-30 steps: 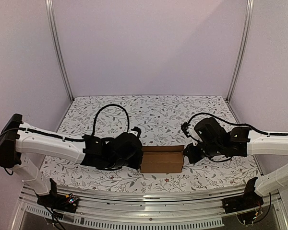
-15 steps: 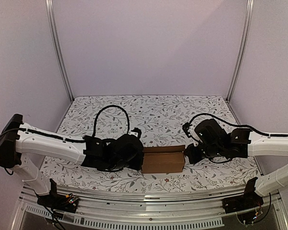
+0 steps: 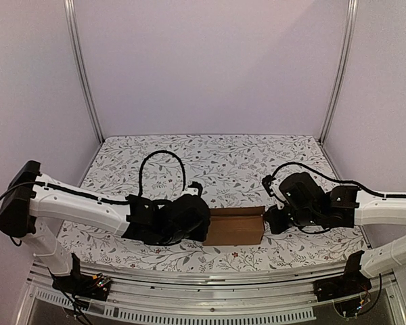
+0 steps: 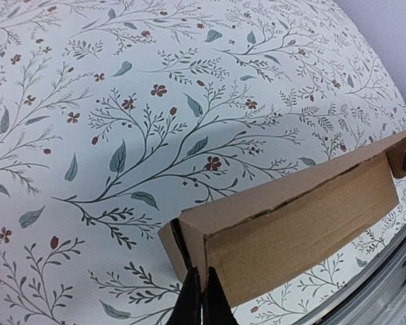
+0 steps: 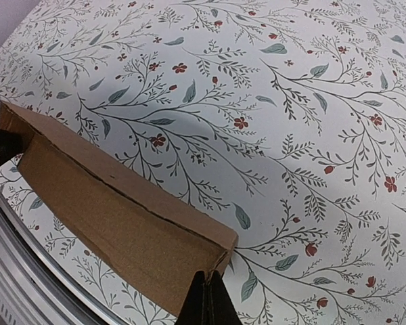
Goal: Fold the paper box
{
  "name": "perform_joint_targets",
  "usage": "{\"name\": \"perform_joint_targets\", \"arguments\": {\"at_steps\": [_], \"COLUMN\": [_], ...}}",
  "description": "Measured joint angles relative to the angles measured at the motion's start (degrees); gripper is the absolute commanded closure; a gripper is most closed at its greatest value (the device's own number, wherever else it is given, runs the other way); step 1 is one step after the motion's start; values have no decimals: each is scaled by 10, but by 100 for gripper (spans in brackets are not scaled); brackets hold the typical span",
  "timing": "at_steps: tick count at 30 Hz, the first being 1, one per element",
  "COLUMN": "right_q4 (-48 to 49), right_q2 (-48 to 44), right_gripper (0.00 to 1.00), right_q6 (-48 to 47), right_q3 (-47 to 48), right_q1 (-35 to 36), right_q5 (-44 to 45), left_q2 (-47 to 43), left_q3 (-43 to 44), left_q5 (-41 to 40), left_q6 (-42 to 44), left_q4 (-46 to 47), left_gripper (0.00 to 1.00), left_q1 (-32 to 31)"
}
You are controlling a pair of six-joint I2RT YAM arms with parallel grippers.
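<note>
The paper box (image 3: 235,227) is a plain brown cardboard box, folded into a long closed shape. It lies on the floral table near the front edge, between the two grippers. My left gripper (image 3: 204,227) is at its left end. In the left wrist view the fingers (image 4: 201,298) are pinched on the end wall of the box (image 4: 304,210). My right gripper (image 3: 267,222) is at its right end. In the right wrist view the fingers (image 5: 210,298) are shut on the end corner of the box (image 5: 122,223).
The table cloth (image 3: 223,162) stretches behind the box to the back wall. A metal rail (image 3: 203,279) runs along the front edge, just in front of the box, and shows in the left wrist view (image 4: 386,284). Black cables loop above both wrists.
Both grippers and the box between them have shifted a little to the right. The left arm has reached further in; the right arm has drawn back.
</note>
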Motion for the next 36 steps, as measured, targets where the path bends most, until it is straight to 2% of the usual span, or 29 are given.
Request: {"name": "perform_joint_targets", "arguments": {"at_steps": [26, 36], "right_q4": [-1, 5], "right_q2": [-26, -28], "right_gripper": [100, 100], "right_q6": [16, 49], "right_q3": [-12, -12], "right_q1": [3, 3], "right_q5": [17, 11], "left_q2": [46, 52], "left_q3": [38, 46], "left_q5": [-42, -49], "left_q6": [-31, -31], "left_q4": [-29, -39], "left_gripper": [100, 100], "left_q1": [-23, -25]}}
